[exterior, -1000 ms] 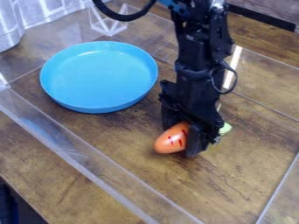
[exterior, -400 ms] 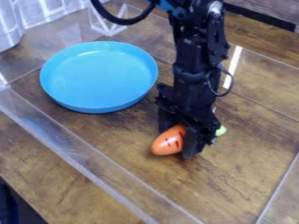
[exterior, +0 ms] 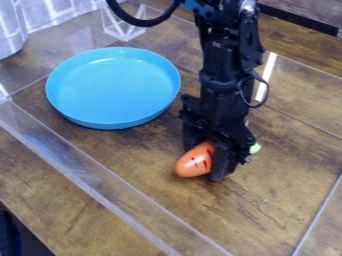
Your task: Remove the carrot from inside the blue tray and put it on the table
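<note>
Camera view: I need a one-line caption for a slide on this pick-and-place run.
Gripper shut on the carrot at the table, right of the empty blue tray.

We found no text, label, brand, number or sign that we could read anywhere in the camera view.

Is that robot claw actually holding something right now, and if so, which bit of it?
Yes: the gripper is shut on the carrot, clamping it near its green leafy end, with the orange tip poking out at table level.
</note>
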